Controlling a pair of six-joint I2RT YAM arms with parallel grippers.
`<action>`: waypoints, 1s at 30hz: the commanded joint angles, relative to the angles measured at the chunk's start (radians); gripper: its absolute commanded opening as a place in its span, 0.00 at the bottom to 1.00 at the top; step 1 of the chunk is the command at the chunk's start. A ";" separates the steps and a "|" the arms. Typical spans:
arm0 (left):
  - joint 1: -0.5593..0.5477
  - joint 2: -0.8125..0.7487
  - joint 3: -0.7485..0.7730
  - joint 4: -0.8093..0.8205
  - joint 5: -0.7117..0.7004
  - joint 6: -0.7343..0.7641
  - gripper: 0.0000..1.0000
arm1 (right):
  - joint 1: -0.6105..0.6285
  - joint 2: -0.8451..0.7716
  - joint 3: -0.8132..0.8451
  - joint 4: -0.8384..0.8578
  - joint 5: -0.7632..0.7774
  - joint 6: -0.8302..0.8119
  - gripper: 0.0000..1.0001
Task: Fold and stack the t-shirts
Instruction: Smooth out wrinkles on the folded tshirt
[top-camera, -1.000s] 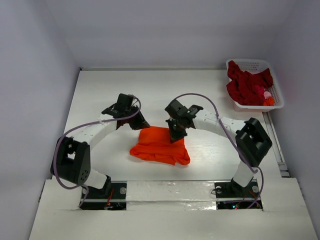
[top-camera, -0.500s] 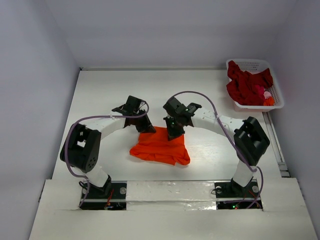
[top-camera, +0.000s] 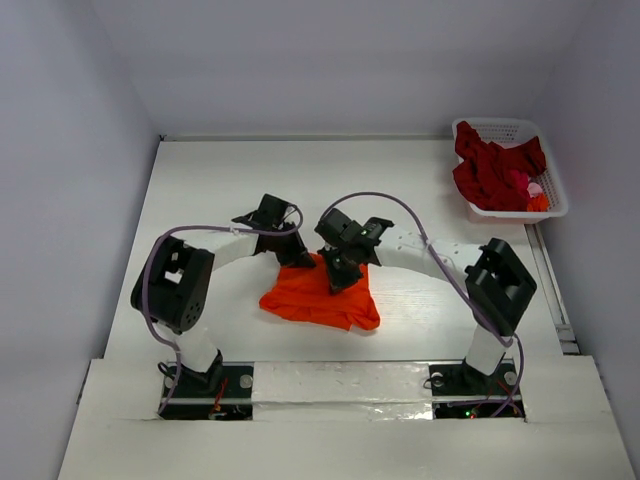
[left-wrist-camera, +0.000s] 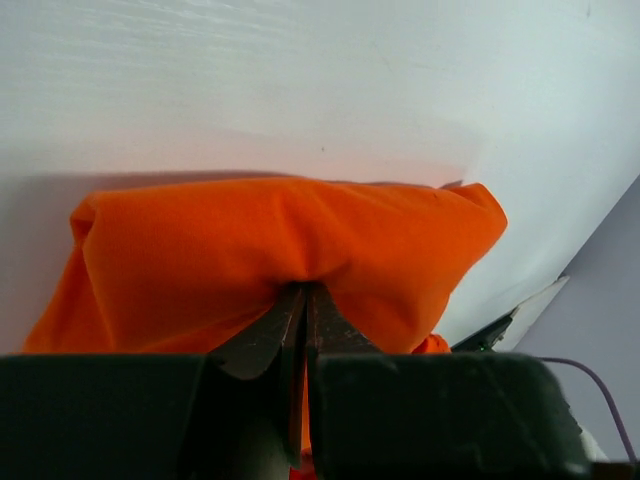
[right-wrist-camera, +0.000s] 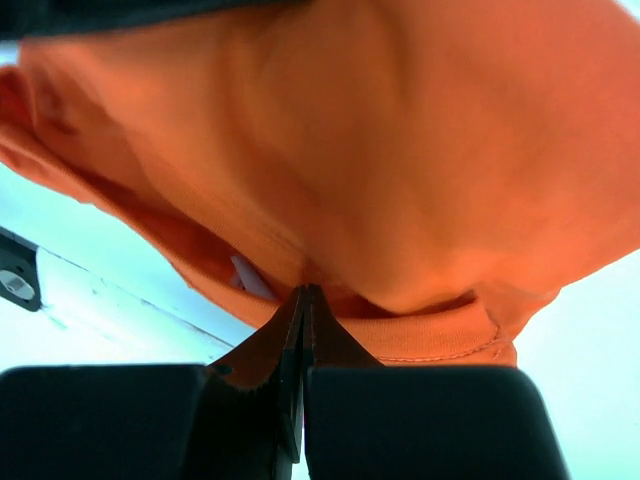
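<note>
1. Since both sets of jaws are pressed together with nothing between, we log the left gripper (top-camera: 298, 257) and right gripper (top-camera: 337, 281) as each empty over the orange shirt (top-camera: 320, 300).
2. It lies bunched on the table (top-camera: 200, 190), near centre; dark red shirts (top-camera: 495, 172) sit heaped in the basket (top-camera: 512, 126), far right.
3. We judge it light, limp, prone to sagging: grip hems or corners, keep it taut.

1. A white worktop (top-camera: 220, 180) with faint wood grain spans the whole enclosure.
2. Plain pale grey walls (top-camera: 340, 60) close it at back, left and right.
3. Light is soft and even.
</note>
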 joint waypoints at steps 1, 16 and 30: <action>-0.005 0.049 0.017 0.054 -0.007 -0.014 0.00 | 0.017 -0.048 -0.029 0.012 0.016 0.007 0.00; -0.005 0.201 0.053 0.111 -0.032 -0.029 0.00 | 0.118 -0.092 -0.098 0.016 0.041 0.073 0.00; -0.005 0.318 0.213 0.063 -0.041 -0.020 0.00 | 0.175 -0.178 -0.057 -0.075 0.191 0.123 0.00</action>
